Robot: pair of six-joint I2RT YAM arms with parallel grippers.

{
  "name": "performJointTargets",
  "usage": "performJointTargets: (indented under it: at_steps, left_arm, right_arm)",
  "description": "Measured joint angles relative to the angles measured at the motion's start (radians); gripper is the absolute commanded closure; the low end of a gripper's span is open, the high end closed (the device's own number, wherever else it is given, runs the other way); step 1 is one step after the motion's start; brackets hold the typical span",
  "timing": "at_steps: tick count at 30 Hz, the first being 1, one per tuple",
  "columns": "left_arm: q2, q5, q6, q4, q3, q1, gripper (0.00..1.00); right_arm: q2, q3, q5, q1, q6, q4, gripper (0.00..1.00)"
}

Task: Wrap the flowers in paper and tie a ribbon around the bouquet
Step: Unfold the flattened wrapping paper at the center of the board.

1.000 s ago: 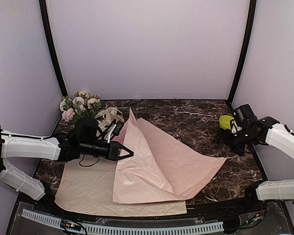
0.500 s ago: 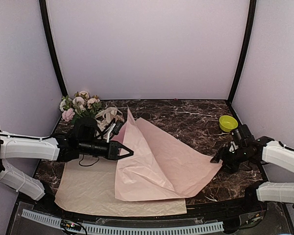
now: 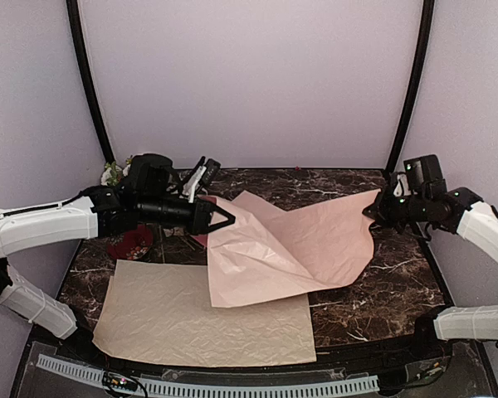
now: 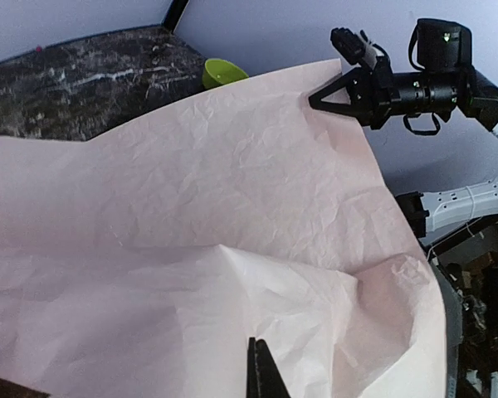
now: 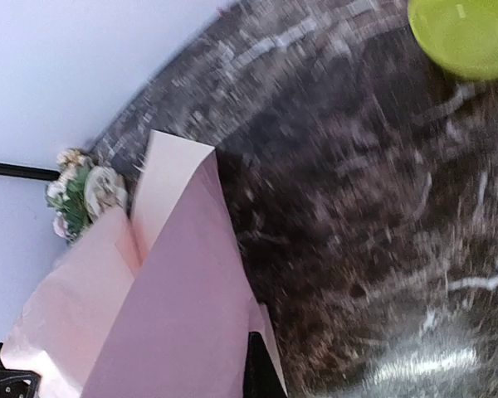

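The left gripper (image 3: 229,220) was clamped shut on the left edge of the paper (image 3: 290,249); the right gripper (image 3: 368,212) was pinched closed on its right corner; the pink sheet hung crumpled between them above the marble table (image 3: 382,290), its lower part overlapping the cream sheet (image 3: 183,319); the flowers (image 5: 83,195) sat in the back left corner.

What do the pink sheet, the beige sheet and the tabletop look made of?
Pink sheet: thin matte paper, probably tissue; it creases and drapes. Beige sheet: similar crinkled matte paper. Tabletop: glossy dark marble-look, white veins; stone or laminate, can't tell.
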Motion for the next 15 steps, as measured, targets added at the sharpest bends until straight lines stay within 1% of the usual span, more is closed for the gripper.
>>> performJointTargets:
  at_steps: [5, 6, 8, 10, 12, 14, 15]
  left_arm:
    - [0.054, -0.061, 0.173, -0.152, 0.32, 0.023, 1.0]
    - [0.071, -0.056, 0.194, -0.179, 0.392, 0.043, 1.0]
    - [0.085, -0.059, 0.222, -0.195, 0.478, 0.089, 1.0]
    - [0.079, -0.08, 0.254, -0.192, 0.518, 0.121, 1.0]
    - [0.069, -0.1, 0.273, -0.191, 0.523, 0.15, 1.0]
    - [0.061, -0.103, 0.282, -0.181, 0.507, 0.148, 1.0]
    - [0.058, -0.103, 0.283, -0.174, 0.49, 0.145, 1.0]
  right_arm:
    - [0.084, 0.358, 0.135, -0.001, -0.142, 0.048, 1.0]
    - [0.097, 0.416, 0.155, -0.001, -0.173, 0.069, 1.0]
    - [0.105, 0.49, 0.176, 0.0, -0.224, 0.13, 1.0]
    - [0.095, 0.519, 0.188, 0.0, -0.269, 0.211, 1.0]
    - [0.067, 0.51, 0.196, 0.004, -0.302, 0.285, 1.0]
    - [0.031, 0.465, 0.2, 0.005, -0.312, 0.337, 1.0]
    - [-0.013, 0.389, 0.201, 0.005, -0.315, 0.379, 1.0]
